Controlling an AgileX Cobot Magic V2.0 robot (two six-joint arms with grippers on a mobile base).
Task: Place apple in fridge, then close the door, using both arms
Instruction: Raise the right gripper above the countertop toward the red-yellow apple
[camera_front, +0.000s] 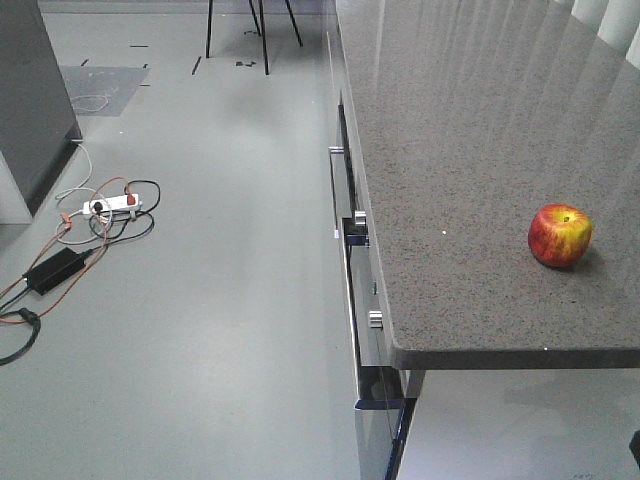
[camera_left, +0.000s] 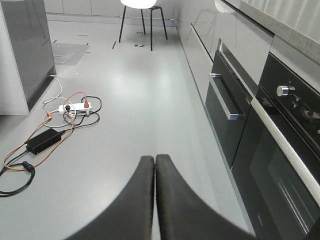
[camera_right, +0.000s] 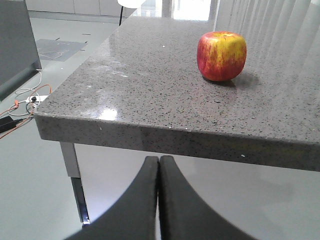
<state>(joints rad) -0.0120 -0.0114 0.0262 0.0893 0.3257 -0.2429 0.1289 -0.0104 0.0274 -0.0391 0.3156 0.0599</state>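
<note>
The apple (camera_front: 560, 235), red with yellow patches, stands upright on the speckled grey counter (camera_front: 450, 150) near its front right corner. In the right wrist view the apple (camera_right: 221, 49) is ahead of my right gripper (camera_right: 158, 159), which is shut on nothing and hangs in front of the counter's edge (camera_right: 150, 132). My left gripper (camera_left: 154, 157) is shut and empty above the floor, left of the ovens. A dark grey fridge (camera_front: 30, 100) stands at the far left; I cannot tell which part of it is the door. Neither gripper shows in the front view.
Built-in ovens with steel handles (camera_left: 227, 102) and knobs (camera_left: 285, 90) line the counter front. A power strip (camera_front: 110, 205), tangled cables and a black adapter (camera_front: 55, 268) lie on the floor at left. A white chair (camera_left: 142, 15) stands at the far end.
</note>
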